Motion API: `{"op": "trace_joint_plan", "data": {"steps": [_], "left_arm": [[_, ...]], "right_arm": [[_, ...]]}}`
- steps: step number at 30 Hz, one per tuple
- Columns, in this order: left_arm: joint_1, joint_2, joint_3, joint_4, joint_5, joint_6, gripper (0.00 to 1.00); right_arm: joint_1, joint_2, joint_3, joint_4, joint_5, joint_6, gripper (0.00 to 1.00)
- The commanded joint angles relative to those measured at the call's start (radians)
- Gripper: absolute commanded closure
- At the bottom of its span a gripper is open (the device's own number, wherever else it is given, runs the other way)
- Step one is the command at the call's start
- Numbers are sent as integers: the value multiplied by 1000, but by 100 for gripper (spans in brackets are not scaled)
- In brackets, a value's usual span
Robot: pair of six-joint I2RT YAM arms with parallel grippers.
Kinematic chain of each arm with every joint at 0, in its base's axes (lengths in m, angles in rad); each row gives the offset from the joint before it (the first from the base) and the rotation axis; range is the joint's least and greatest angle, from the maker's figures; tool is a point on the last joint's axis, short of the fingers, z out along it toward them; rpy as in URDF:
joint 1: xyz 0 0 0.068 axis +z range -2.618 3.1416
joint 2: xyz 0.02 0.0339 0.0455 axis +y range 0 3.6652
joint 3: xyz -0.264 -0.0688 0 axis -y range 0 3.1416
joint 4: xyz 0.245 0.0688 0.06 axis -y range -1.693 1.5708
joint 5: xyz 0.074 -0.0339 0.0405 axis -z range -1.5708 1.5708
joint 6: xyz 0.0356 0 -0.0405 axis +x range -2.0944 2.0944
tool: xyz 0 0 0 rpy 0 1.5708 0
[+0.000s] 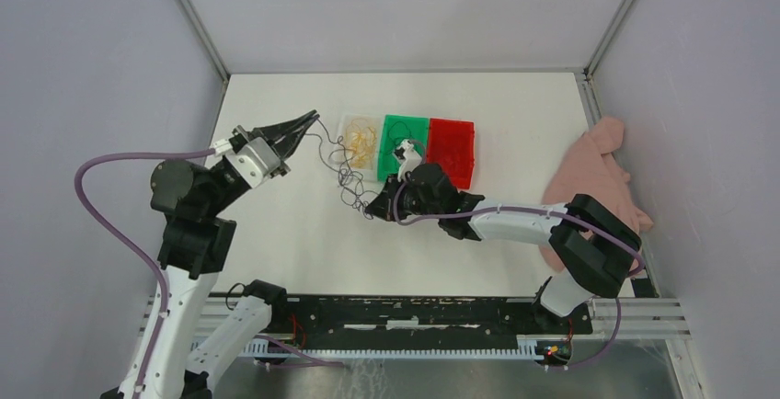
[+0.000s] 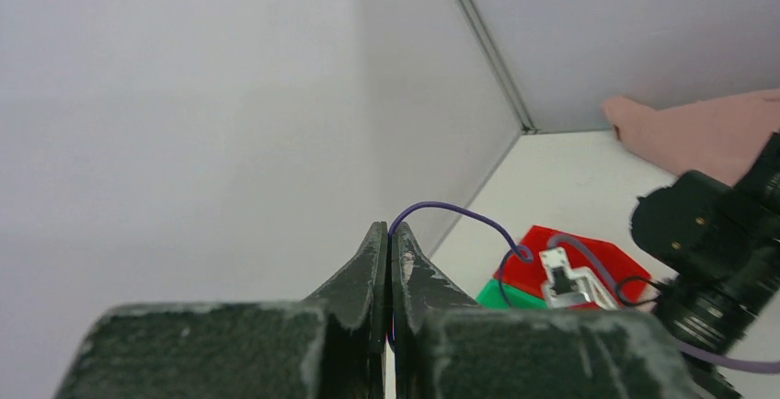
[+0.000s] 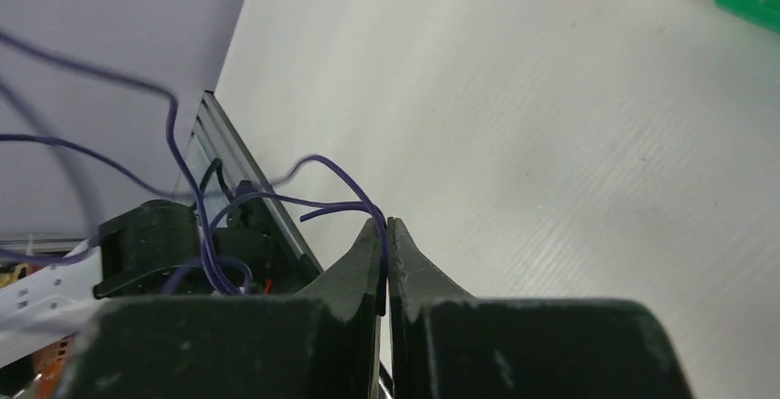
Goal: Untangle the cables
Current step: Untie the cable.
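Observation:
A dark blue-purple cable (image 1: pixel 342 167) hangs tangled between my two grippers above the white table. My left gripper (image 1: pixel 313 119) is shut on one end of it; the wire arcs out of the closed fingertips in the left wrist view (image 2: pixel 460 213). My right gripper (image 1: pixel 372 209) is shut on the other part; the wire loops out of its tips in the right wrist view (image 3: pixel 276 199). A yellow cable (image 1: pixel 361 140) lies bundled in the clear tray (image 1: pixel 346 127). No red cable shows.
A green tray (image 1: pixel 412 131) and a red tray (image 1: pixel 453 151) stand beside the clear one at the table's back middle. A pink cloth (image 1: pixel 596 178) lies at the right edge. Grey walls enclose the table on three sides.

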Motion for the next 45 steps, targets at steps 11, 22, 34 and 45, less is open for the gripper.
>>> {"op": "trace_joint_plan", "data": {"steps": [11, 22, 34, 45], "left_arm": [[-1, 124, 246, 279, -227, 169, 97], [-1, 311, 523, 431, -462, 359, 97], [-1, 483, 820, 472, -435, 394, 97], [-2, 353, 612, 368, -243, 271, 97]], "right_arm": [[6, -33, -68, -161, 159, -42, 100], [22, -41, -94, -264, 176, -18, 94], [33, -56, -127, -294, 162, 28, 50], [32, -269, -53, -220, 74, -124, 39]]}}
